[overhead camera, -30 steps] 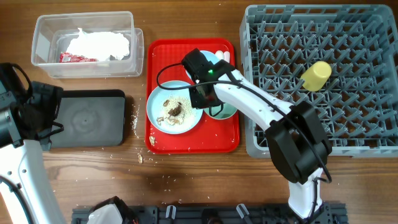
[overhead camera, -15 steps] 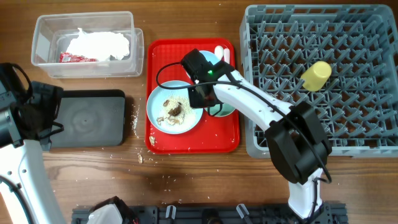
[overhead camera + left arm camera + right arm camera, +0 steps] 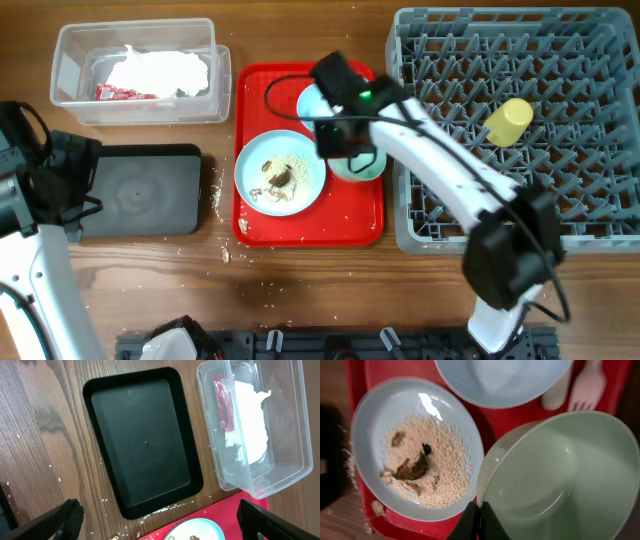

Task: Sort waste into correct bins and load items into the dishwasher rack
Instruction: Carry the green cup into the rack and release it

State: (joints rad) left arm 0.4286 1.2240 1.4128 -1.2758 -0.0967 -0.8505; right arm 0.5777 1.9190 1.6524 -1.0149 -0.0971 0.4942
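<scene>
— What room showed from above?
— The dishwasher rack (image 3: 400, 200) stood just beside the red tray's (image 3: 250, 100) right edge, a yellow cup (image 3: 508, 120) lying in it.
— Left wrist?
— My left gripper (image 3: 159, 510) gaped wide, holding nothing, above the black tray (image 3: 145, 445). Alongside, the clear tub (image 3: 295, 460) held napkins (image 3: 250, 425) and a red wrapper (image 3: 224, 405).
— Right?
— My right gripper (image 3: 480, 510) was closed tight on the mint-green bowl's (image 3: 555, 475) rim, beside the plate (image 3: 370, 420) of rice (image 3: 450, 460) and scraps (image 3: 415, 467).
</scene>
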